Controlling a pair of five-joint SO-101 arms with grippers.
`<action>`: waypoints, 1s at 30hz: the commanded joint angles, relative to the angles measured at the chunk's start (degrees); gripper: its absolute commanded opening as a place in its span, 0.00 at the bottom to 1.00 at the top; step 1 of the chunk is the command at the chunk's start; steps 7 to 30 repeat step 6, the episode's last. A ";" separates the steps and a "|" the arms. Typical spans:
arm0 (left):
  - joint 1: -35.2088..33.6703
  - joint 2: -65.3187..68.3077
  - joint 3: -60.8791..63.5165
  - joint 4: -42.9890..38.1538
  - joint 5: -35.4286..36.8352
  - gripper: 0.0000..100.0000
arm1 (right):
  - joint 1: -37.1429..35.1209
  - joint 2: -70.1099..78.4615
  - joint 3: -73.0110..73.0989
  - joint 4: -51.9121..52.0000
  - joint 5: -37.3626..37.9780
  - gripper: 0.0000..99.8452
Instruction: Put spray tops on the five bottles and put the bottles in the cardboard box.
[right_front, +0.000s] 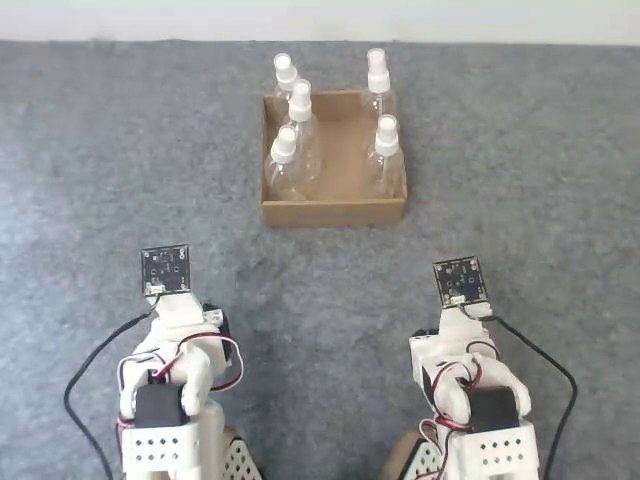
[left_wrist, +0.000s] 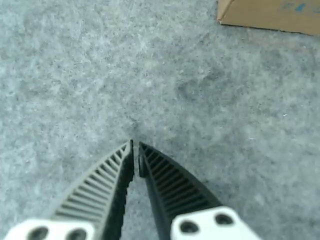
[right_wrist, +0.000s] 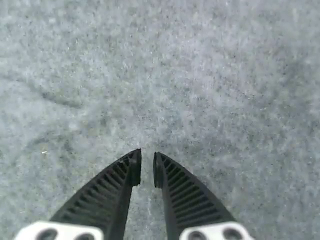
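Lower frame: left pincer (left_wrist: 135, 146) and right pincer (right_wrist: 147, 156) both closed, empty, over grey bench (right_front: 100, 150). Upper ctr: five bottles (right_front: 284, 168) w/ spray tops (right_front: 386, 130) stand in cardboard box (right_front: 335, 212). Prob. light, slick plastic; grip at neck.

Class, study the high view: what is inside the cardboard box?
Five clear bottles stand inside the cardboard box, each with a white spray top. A strip of bare box floor shows between them; the floor under the bottles is covered.
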 joint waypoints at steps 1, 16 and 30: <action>-0.18 -1.05 -0.66 0.26 -0.26 0.01 | 0.48 -0.66 1.23 0.48 -0.09 0.01; -0.18 -1.05 -0.66 0.26 -0.26 0.01 | 0.48 -0.66 1.23 0.48 -0.09 0.01; -0.18 -1.05 -0.66 0.26 -0.26 0.01 | 0.48 -0.66 1.23 0.48 -0.09 0.01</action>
